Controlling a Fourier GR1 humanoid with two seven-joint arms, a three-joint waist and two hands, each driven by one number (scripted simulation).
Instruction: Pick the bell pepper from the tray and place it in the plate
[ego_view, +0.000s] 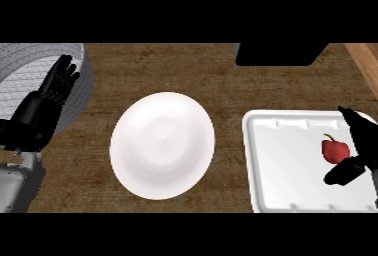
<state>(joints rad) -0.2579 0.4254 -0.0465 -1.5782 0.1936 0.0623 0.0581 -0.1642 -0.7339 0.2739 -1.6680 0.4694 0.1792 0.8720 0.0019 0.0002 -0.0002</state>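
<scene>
A small red bell pepper (334, 150) with a green stem lies on the white tray (288, 165) at the right of the counter. My right hand (359, 145) reaches in from the right edge beside the pepper; its fingers stretch straight past the pepper's far side and its thumb sits just below it, so the hand is open and not closed round the pepper. The white plate (162, 145) lies in the middle of the counter with nothing on it. My left hand (46, 105) rests open at the left edge, fingers up.
A grey ribbed round container (29, 70) sits at the far left, partly behind my left hand. A dark object (280, 53) stands at the counter's back edge. A pale wooden strip (365, 65) runs along the far right.
</scene>
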